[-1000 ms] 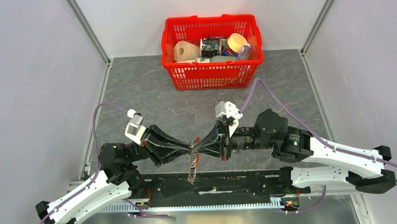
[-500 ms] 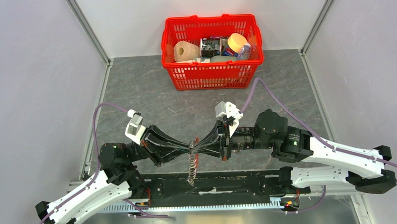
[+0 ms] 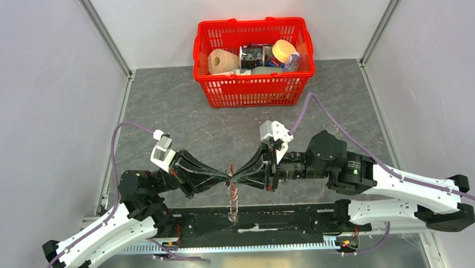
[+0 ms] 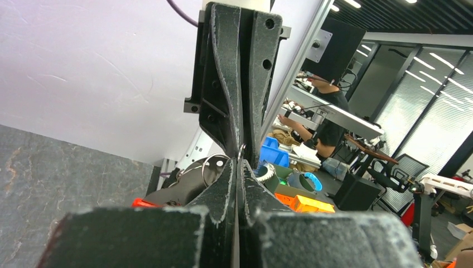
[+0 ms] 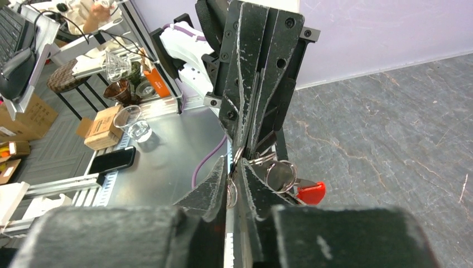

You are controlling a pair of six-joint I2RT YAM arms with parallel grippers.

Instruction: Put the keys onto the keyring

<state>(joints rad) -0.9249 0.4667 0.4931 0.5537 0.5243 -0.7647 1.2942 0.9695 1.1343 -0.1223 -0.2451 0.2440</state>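
Nearest, toward 6 o'clock in the top view, the keyring (image 3: pixel 232 201) dangles its silvery chain-like cluster over the black base rail (image 3: pixel 286 219), hung from the spot where both arms meet. Just above it the left gripper (image 3: pixel 226 182) reaches in from 9 o'clock and the right gripper (image 3: pixel 235 181) from 3 o'clock, tip to tip, each with its fingers pressed together on thin wire of the bunch. I cannot pick out the small dark key in any view; it may sit hidden inside the pinch. The step looks like threading. To do it well, one side should hold firm while the other makes tiny moves along the loop's curve rather than pulling outward, since smooth round wire could slip from such narrow tips. The right wrist view shows a polished split ring (image 5: pixel 281 175) and a flat glossy red strap (image 5: pixel 311 192) at 4 o'clock of the pinch. The fingers are matte black wedges with whitened, scuffed edges. Beyond lies the grey, veined table (image 3: pixel 180 112), and at 12 o'clock a red plastic lattice basket (image 3: pixel 254 91).
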